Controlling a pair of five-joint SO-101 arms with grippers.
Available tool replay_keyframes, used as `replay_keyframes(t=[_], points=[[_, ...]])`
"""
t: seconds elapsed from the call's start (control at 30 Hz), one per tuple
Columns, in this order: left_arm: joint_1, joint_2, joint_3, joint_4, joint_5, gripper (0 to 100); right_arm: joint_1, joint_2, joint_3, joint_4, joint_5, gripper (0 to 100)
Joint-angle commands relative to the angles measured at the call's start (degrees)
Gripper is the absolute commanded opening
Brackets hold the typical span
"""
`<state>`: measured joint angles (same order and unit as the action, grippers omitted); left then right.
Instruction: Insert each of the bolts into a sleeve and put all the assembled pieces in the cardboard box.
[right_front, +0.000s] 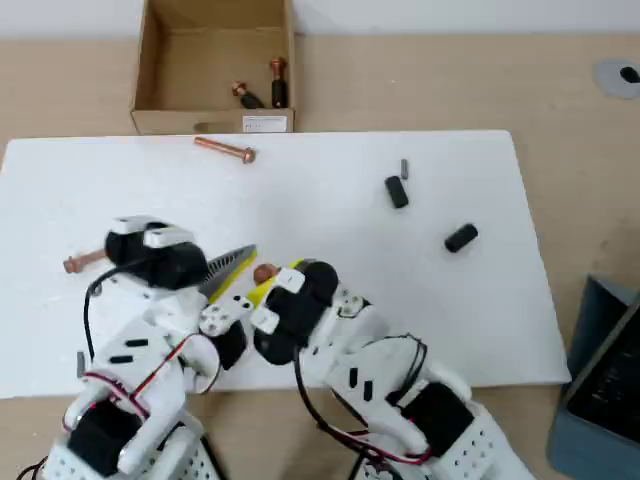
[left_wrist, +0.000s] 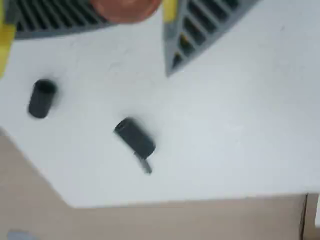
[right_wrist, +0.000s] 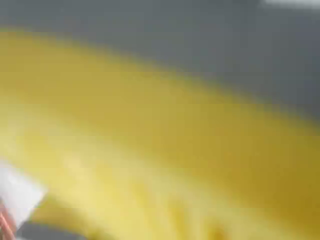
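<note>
My left gripper hangs over the white board's front middle, its grey ribbed fingers open around a copper bolt. My right gripper sits right beside it, against the bolt; its wrist view is a close yellow blur. Two black sleeves lie on the board's right half, also seen as sleeves in the left wrist view. One loose bolt lies near the cardboard box; another bolt lies at the left. Two assembled pieces rest in the box.
A white board covers the wooden table. A small grey pin lies next to the farther sleeve. A dark grey device stands at the right edge, and a round grey fitting is in the table's far right corner.
</note>
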<state>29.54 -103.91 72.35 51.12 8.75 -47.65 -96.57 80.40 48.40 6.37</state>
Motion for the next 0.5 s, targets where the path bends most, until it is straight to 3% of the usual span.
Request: replay_keyframes(t=[0.0,0.23,0.4,0.47], points=[[-0.8,0.1,-5.5,0.0,-0.7,22,-0.4,-0.7,-0.2,-1.8,0.3,0.9],[-1.1,0.2,-8.2,0.0,-1.4,20,-0.3,-0.7,-0.2,-1.8,0.3,0.9],[-5.4,-0.2,-8.8,-0.4,-7.5,0,1.8,-0.7,-0.3,-1.8,0.2,0.9],[-8.5,-0.2,-8.6,-0.2,-10.1,2,4.3,-0.7,-0.4,-1.5,0.2,0.9]])
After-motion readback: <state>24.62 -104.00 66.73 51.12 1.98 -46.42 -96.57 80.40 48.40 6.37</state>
